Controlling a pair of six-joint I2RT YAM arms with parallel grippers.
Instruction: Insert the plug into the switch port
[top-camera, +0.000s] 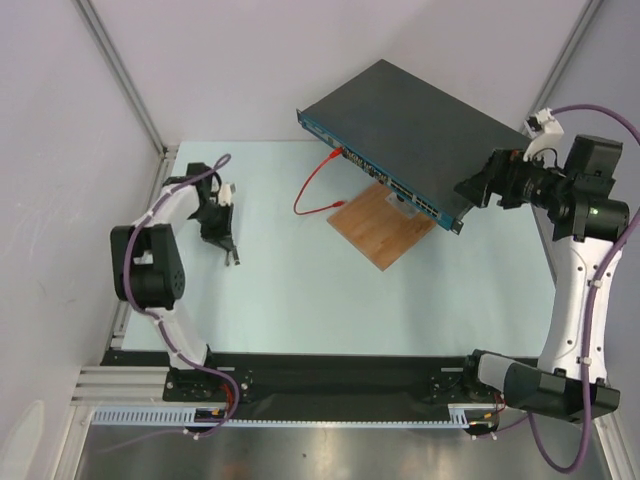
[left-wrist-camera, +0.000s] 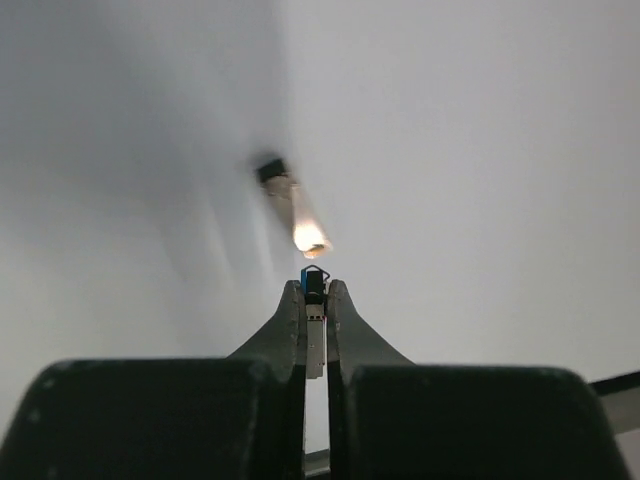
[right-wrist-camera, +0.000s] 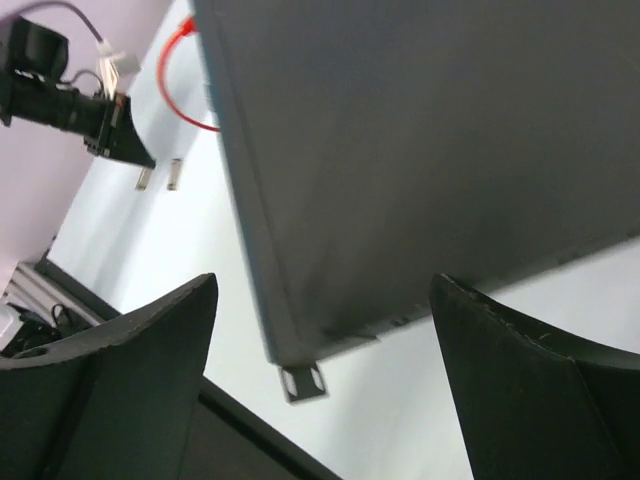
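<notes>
Right gripper (top-camera: 463, 192) first: my two dark fingers (right-wrist-camera: 150, 360) are spread wide, with nothing between the pads. Dead ahead, filling my wrist camera, is the switch (right-wrist-camera: 420, 150), a large flat rectangular dark grey metal box. Its near corner sits right in the opening between my fingers as that camera frames it. A small silver mounting ear (right-wrist-camera: 303, 381) pokes out at the corner. From above, my fingertips are just beside the right end of the box. Touching or not, I cannot tell. The front part of the box lies over a brown wooden board (top-camera: 380, 238) on the pale blue-green table (top-camera: 300, 310).

The narrow blue front strip (top-camera: 385, 180), with its rows of small ports, runs away from my right gripper towards the far side of the box. At the strip's far end a thin red cable (top-camera: 305, 195) meets the ports. I can't tell whether that end is seated. The cable loops out over the table and curls back. The small red plug (top-camera: 344, 204) at its loose end lies at the board's edge, just in front of the strip and not in a port.

Over to my left gripper (left-wrist-camera: 315, 285): it is well apart from the switch and the cable, pointing down at the tabletop, where a small silver piece with a black end lies just ahead of the fingertips. Its fingers (left-wrist-camera: 290, 335) are drawn together to a thin slit. Something small, blue and black, sits at the tips, and I can't tell what it is.
</notes>
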